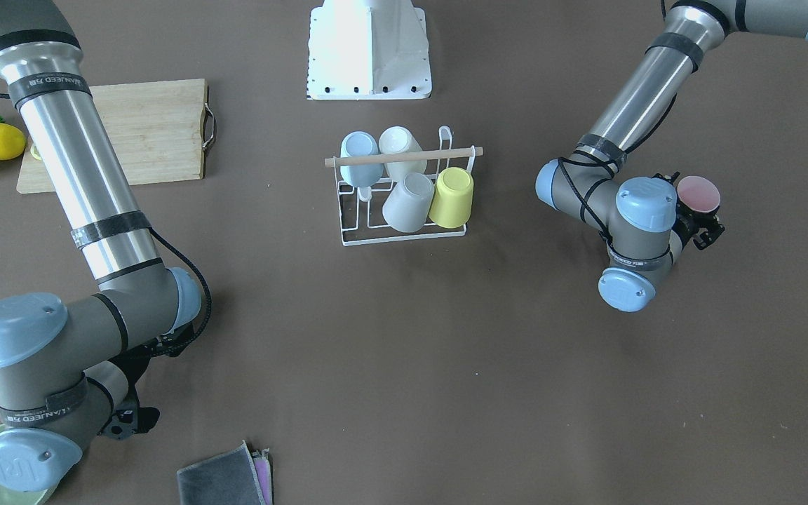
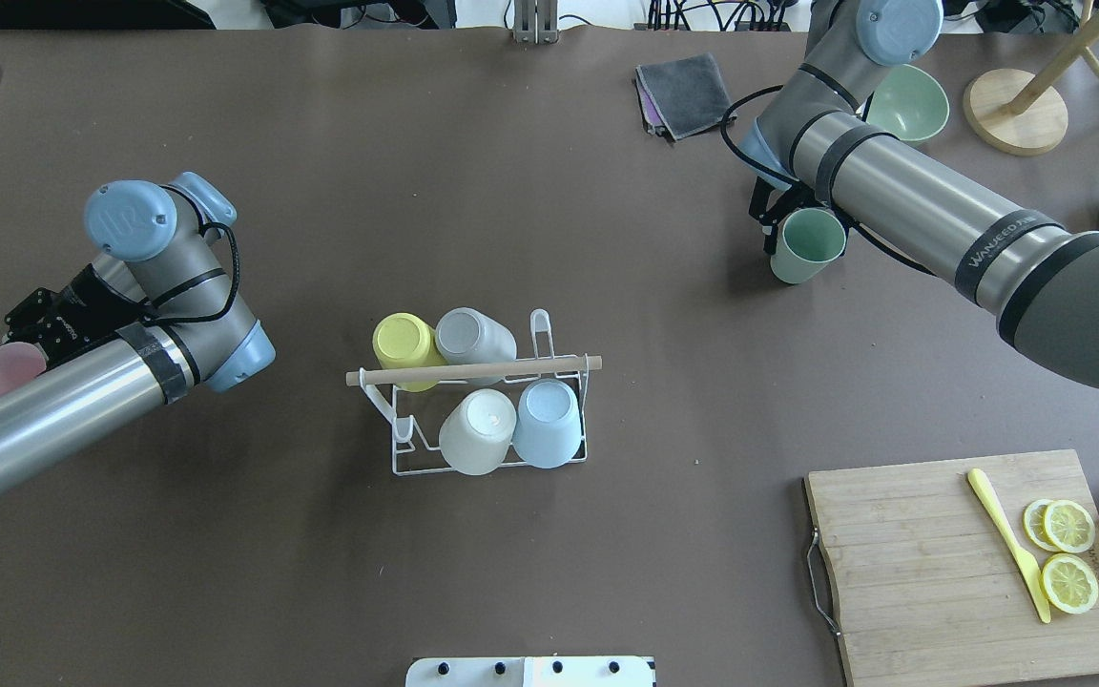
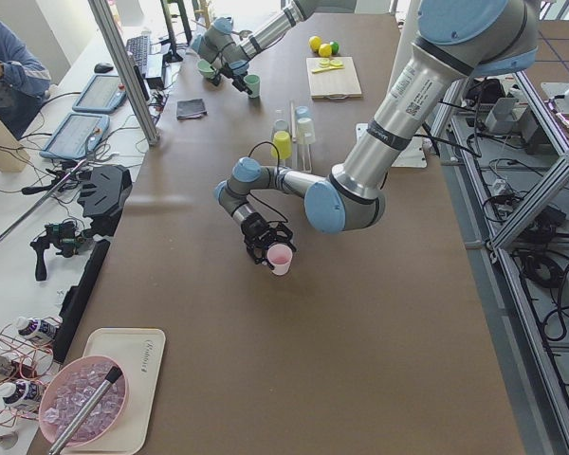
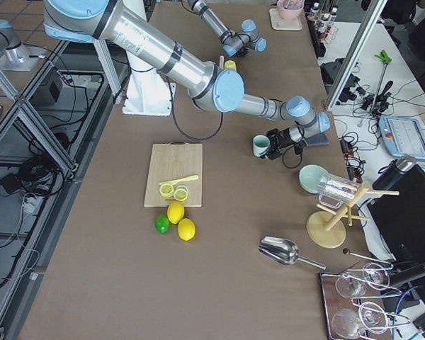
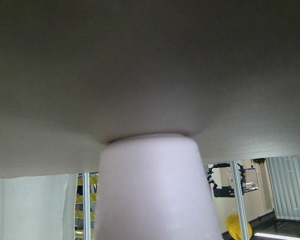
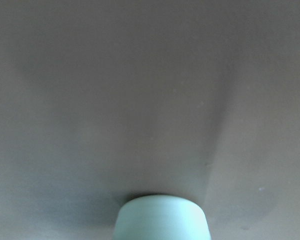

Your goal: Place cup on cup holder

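4 cups sat upside down and tilted on the prongs of the cup holder [image 2: 473, 371] at the middle of the table [image 2: 549, 572]: yellow cup [image 2: 404, 341] and grey cup [image 2: 471, 334] on the far side of its wooden rod, white cup [image 2: 475, 431] and light blue cup [image 2: 546, 423] on the robot's side. 2 end prongs were bare.

Left arm: forearm came in low from the robot's side, elbow bent, wrist folded back toward the table's left end. Left gripper [image 3: 273, 254] pointed nearly sideways, open around a pink cup [image 2: 8, 370] low over the table, well apart from the holder.

Right arm: stretched across to the far side, wrist dropped down. Right gripper [image 2: 791, 232] was open around a green cup [image 2: 805, 245], mouth up, base at the table surface, also well apart from the holder.

Green bowl [image 2: 912, 100] and folded cloths [image 2: 683, 91] lay near the right wrist. Cutting board [image 2: 941, 592] with lemon slices [image 2: 1069, 553] lay at the right near corner.
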You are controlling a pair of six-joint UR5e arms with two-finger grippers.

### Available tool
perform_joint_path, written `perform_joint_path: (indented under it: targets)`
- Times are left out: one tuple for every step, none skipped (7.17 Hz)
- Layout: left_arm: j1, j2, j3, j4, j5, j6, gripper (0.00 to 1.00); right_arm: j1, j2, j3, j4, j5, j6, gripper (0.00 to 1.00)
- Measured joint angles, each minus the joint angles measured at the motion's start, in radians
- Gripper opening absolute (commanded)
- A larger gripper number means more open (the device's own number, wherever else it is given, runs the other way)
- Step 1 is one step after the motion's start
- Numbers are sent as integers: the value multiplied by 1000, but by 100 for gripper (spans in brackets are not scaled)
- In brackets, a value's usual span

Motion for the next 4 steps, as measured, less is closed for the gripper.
perform_joint_path:
  targets:
    - [2, 1, -1, 0, 2, 1, 71, -2, 0, -2, -2, 4, -1, 96]
    - [3, 2, -3, 1, 11, 2, 66, -3, 0, -3, -3, 9, -1, 87]
    - [3, 2, -9, 1, 22, 2, 66, -3, 0, -4, -3, 12, -2, 61]
    - [1, 1, -21, 1, 28, 2, 66, -4, 0, -4, -4, 13, -4, 13]
